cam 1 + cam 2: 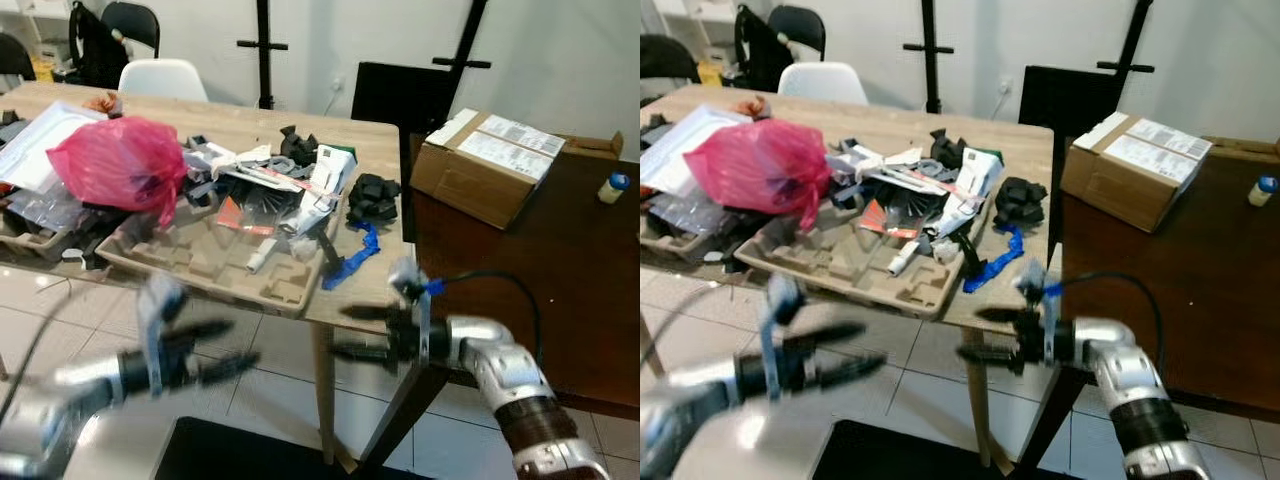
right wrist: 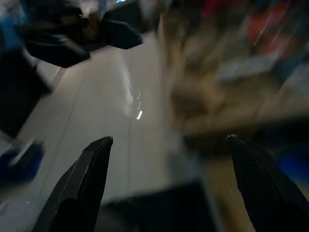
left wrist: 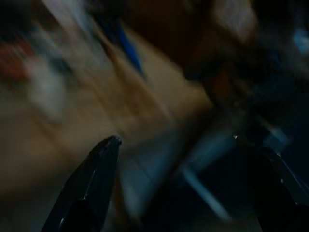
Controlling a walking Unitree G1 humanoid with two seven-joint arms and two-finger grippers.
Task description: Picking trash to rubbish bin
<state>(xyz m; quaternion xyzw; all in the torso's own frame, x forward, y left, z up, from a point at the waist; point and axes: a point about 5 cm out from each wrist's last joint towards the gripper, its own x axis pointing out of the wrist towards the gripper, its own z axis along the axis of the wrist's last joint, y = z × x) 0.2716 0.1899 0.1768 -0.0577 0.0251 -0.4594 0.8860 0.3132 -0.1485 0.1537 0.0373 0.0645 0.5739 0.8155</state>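
Both grippers, left (image 1: 215, 348) and right (image 1: 362, 333), hang empty with fingers spread below the table (image 1: 375, 140); next, reaching up for trash (image 1: 300, 195).

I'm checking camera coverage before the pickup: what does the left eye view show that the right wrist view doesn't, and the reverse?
Left eye view, not the right wrist view: the cardboard box on the dark table, the white chair, and the trash in the pulp tray, sharp enough to tell apart.
Right wrist view, not the left eye view: a close look along the right hand between its spread fingers.
Both: the right hand and left hand, each open and holding nothing, the tiled floor and the wooden table, blurred in the wrist view.
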